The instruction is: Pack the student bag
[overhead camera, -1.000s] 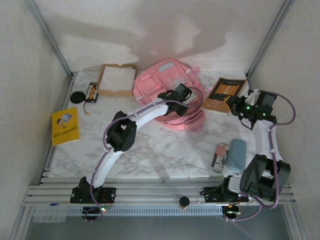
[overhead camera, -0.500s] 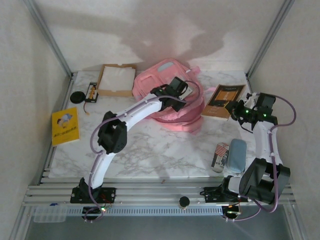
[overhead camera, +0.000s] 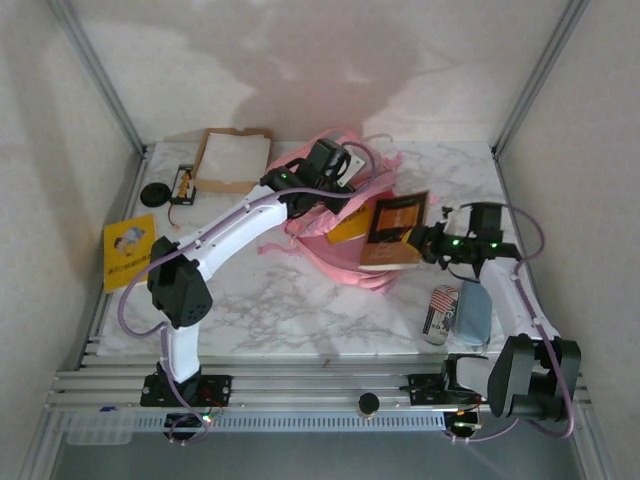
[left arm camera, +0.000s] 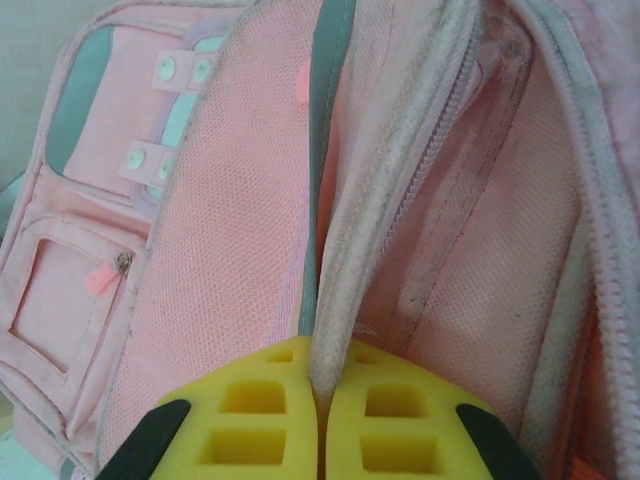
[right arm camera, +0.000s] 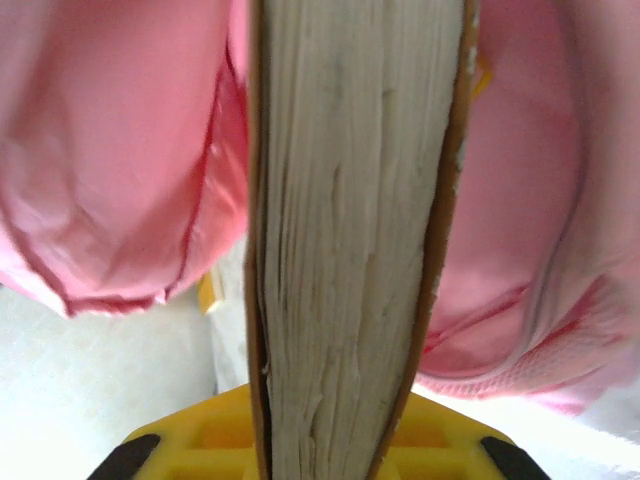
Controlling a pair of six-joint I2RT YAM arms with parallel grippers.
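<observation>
Left fingers: the yellow left fingers (left arm camera: 250, 430) are pressed together on the thick zip rim of the student bag (left arm camera: 220, 250); only this rim is between them.
Reason of this grip: in my judgement the rim is pulled up so that the mouth of the main compartment stands open for loading.
Right fingers: the right fingers (right arm camera: 210, 450) pinch a book (right arm camera: 345, 200) at the end nearest the wrist, one finger on each cover.
Reason of this hold: the book goes edge-first toward the bag, with pink fabric on both sides of it; I judge it is being fed into the opening. How deep it is, I cannot tell.
Student bag: at the far middle of the worktop (overhead camera: 260, 300), one side raised under the left fingers, straps trailing out to the left and right.
Bag material: soft pink cloth, fine mesh lining, ribbed zip tape, flat front pockets with small pullers; it sags where nothing holds it.
Book material: stiff brown-orange covers, cream page block, slightly wavy.
Right of the bag: a striped drink can (overhead camera: 438, 312) and a pale blue-grey case (overhead camera: 473, 310), just beside each other.
Left of the bag: a yellow booklet (overhead camera: 130, 250), well apart; a brown card with a white sheet (overhead camera: 232, 158), near.
</observation>
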